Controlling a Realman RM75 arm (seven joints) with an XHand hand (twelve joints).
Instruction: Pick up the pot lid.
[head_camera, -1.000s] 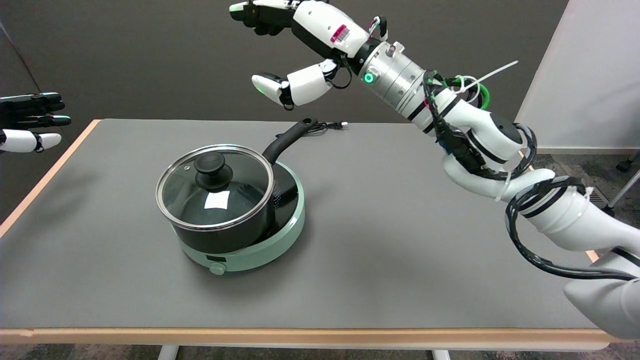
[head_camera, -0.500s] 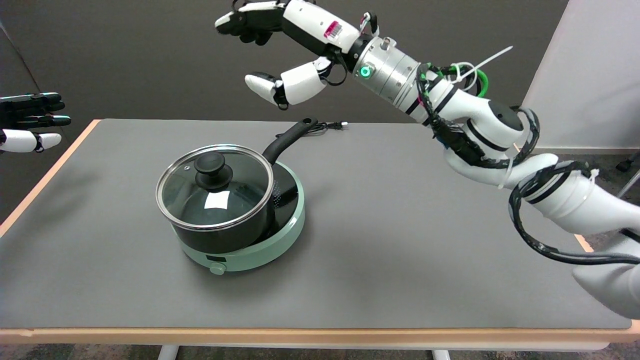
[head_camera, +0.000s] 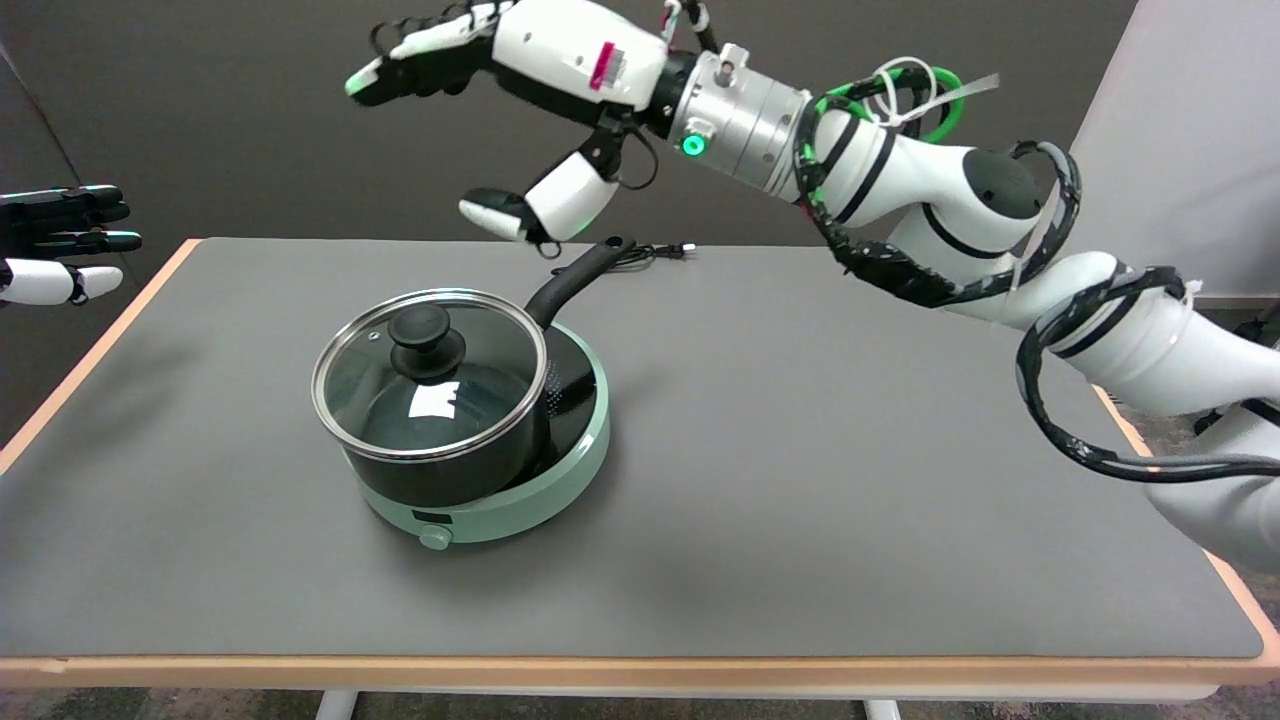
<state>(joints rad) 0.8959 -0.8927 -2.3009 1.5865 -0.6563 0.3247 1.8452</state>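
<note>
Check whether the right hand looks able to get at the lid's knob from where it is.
Probably yes. The right hand hangs open above and behind the pot, and nothing sits over the knob on the glass lid.

Mint-green hotplate (head_camera: 520, 500), blk pot (head_camera: 450, 475)

The right side of the round glass pot lid (head_camera: 432, 375) with its steel rim is hiding the inner wall of the black saucepan (head_camera: 460, 470). That saucepan is covering most of the mint-green round hotplate (head_camera: 520, 500). The thin black power cord (head_camera: 655, 252) is trailing off, its plug too small to make out. The white right arm (head_camera: 1150, 360) is running out past the picture's right edge.
</note>
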